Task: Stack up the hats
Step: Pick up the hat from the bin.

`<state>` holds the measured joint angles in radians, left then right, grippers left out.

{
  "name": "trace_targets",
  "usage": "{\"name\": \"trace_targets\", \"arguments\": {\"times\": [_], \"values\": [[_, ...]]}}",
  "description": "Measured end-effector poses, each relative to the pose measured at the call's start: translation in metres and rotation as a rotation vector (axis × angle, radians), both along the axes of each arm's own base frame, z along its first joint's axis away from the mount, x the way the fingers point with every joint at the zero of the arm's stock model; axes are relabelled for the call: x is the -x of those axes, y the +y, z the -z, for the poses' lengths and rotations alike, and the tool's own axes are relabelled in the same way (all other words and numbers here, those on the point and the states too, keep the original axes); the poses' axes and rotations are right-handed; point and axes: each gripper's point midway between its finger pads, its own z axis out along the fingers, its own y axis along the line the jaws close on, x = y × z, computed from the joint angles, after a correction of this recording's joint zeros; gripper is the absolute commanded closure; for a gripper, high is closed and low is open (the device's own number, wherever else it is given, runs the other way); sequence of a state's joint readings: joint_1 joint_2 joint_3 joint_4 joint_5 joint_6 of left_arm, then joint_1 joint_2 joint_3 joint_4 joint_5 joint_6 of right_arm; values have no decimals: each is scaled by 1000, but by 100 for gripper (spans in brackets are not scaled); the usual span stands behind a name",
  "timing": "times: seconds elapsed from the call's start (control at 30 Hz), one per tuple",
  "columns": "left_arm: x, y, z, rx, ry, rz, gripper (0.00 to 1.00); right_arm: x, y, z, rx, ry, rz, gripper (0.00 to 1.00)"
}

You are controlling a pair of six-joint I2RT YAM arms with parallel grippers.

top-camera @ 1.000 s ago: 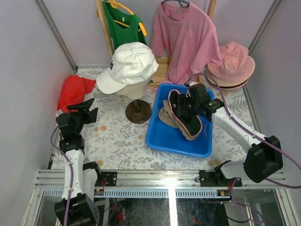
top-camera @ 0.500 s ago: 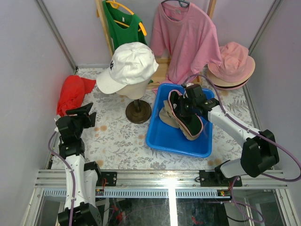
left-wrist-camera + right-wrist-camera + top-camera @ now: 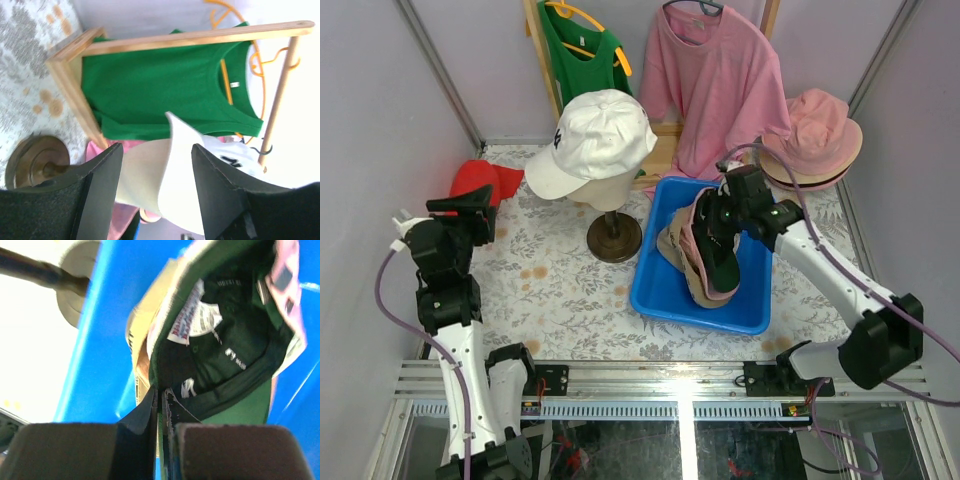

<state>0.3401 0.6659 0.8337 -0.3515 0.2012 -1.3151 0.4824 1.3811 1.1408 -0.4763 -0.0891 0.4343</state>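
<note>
Green cap [image 3: 715,250], on a tan hat [image 3: 670,243] in the blue tub [image 3: 660,292], is pinched tight by the right claw [image 3: 161,392]; the left claw [image 3: 472,205] hangs open; next, I think, lift it onto another hat.

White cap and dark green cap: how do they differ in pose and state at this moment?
The white cap sits crown-up on the mannequin head; the dark green cap lies tipped, lining showing, in the blue bin. The white cap is untouched; the dark green cap's edge is pinched by the right gripper. Both are soft fabric caps.
</note>
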Motion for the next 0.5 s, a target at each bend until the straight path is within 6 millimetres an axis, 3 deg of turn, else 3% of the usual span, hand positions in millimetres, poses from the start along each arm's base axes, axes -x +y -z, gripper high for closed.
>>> {"name": "trace_targets", "arguments": {"times": [0.13, 0.27, 0.37, 0.5], "values": [[5, 5, -41, -67, -61, -34, 44, -5, -4, -53, -74, -92, 41, 100], [12, 8, -73, -116, -104, -54, 44, -4, -8, -93, -127, -167, 61, 100], [14, 8, -89, -140, -127, -62, 44, -4, -8, -108, -142, -190, 61, 100], [15, 8, -99, -155, -141, -62, 44, -5, -6, -101, -138, -169, 56, 100]]}}
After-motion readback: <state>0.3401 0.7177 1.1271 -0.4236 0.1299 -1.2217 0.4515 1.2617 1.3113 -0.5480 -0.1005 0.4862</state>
